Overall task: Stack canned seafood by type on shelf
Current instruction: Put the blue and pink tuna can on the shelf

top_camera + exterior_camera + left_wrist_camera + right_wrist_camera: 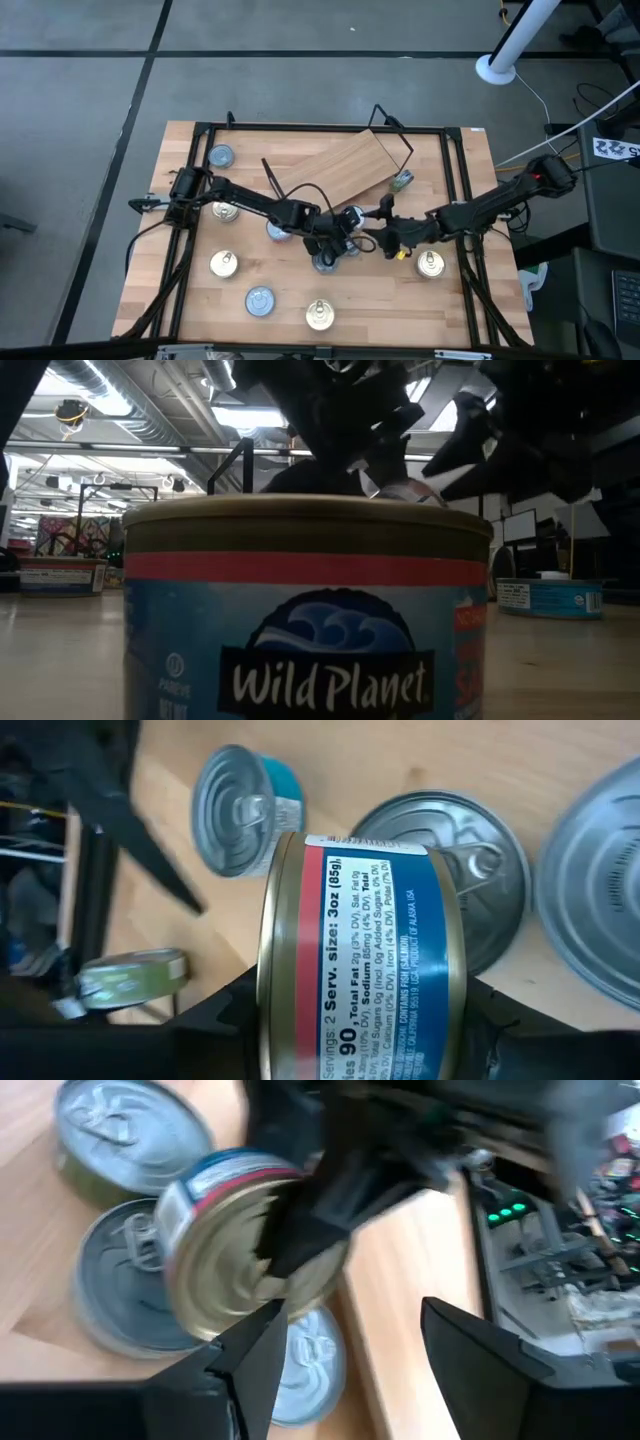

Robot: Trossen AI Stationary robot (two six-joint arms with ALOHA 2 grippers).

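Site was a robotics lab or workshop: exposed ceiling ducts [120, 405], strip lighting [250, 415], grey concrete floor [80, 100], cabled electronics [560, 1260] beside the wooden table [440, 300].

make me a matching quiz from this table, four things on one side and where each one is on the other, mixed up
Things:
1. red-banded blue tin
2. shelf
3. gold-topped tin
4. silver-topped tin

Places:
a. on the table, beside the right arm
b. between the fingers of the left gripper
c. near the table's far left corner
d. turned at an angle at the table's far middle

Pairs: 1-b, 2-d, 3-a, 4-c
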